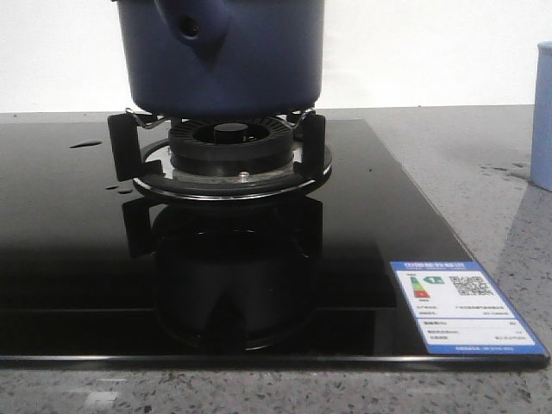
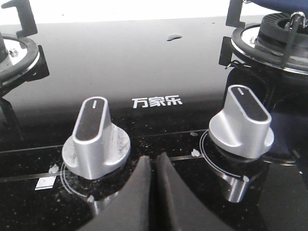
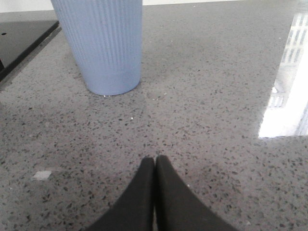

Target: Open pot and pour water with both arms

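The dark navy-blue pot (image 1: pixel 259 60) stands on the burner's black supports (image 1: pixel 233 155) at the top of the front view, its handle stub with a round hole (image 1: pixel 191 28) facing me. Its top is cut off, so no lid shows. A sliver of the pot shows in the left wrist view (image 2: pixel 284 4). My left gripper (image 2: pixel 154 159) is shut and empty, low over the black glass hob between two silver knobs. My right gripper (image 3: pixel 155 159) is shut and empty over the grey counter, a short way from a pale blue ribbed cup (image 3: pixel 103 45). Neither gripper shows in the front view.
The black glass hob (image 1: pixel 69 259) carries a blue-and-white energy label (image 1: pixel 461 309) at its near right corner. Two silver knobs (image 2: pixel 96 137) (image 2: pixel 243 122) stand on the hob. A second burner (image 2: pixel 14 53) is further left. The pale blue cup (image 1: pixel 542 116) stands on the speckled counter (image 1: pixel 483 164).
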Robot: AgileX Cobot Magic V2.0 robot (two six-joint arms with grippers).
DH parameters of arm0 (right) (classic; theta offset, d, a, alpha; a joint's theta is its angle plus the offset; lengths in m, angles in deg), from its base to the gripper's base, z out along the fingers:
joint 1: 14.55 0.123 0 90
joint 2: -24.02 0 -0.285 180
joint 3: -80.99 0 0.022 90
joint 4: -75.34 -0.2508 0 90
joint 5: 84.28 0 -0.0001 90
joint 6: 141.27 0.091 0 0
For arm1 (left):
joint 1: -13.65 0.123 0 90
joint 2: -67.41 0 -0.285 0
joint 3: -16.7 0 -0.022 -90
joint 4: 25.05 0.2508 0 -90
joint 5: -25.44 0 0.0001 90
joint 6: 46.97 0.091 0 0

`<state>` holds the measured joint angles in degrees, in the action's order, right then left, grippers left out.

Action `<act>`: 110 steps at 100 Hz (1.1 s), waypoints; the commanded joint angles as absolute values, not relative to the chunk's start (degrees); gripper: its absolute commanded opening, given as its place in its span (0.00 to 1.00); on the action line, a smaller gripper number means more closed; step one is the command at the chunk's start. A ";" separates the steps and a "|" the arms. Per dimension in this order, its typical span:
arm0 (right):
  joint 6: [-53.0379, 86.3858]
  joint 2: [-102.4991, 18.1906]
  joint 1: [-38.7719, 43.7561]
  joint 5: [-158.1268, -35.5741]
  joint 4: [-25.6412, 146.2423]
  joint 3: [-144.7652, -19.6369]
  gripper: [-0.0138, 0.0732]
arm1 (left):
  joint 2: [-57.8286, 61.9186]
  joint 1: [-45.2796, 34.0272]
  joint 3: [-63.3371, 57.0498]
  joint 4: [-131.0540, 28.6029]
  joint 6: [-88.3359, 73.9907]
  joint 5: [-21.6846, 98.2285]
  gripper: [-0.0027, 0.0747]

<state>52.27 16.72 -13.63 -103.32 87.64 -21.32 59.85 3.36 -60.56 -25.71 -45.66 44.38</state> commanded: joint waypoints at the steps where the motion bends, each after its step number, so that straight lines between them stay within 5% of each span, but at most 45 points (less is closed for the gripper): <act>1: 52.27 17.84 -14.04 -102.62 88.53 -19.71 0.08 | 61.41 3.47 -62.41 -26.29 -46.31 41.82 0.01; 24: 52.11 17.84 -14.04 -101.66 94.62 -19.71 0.08 | 61.41 3.47 -62.41 -18.86 -45.90 41.82 0.01; 53: 52.25 17.84 -14.04 -78.33 85.89 -19.71 0.08 | 61.41 3.47 -62.41 -12.94 -45.90 41.82 0.01; 65: 52.25 17.84 -14.04 -77.47 80.96 -19.71 0.08 | 61.41 3.47 -62.41 -7.15 -45.82 41.15 0.01; 110: 52.25 17.84 -14.04 -79.43 67.84 -19.71 0.08 | 61.41 3.34 -62.41 -15.38 -53.16 11.35 0.01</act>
<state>52.27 16.72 -13.75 -83.52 68.35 -21.22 59.85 3.36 -60.51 -8.22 -46.97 21.89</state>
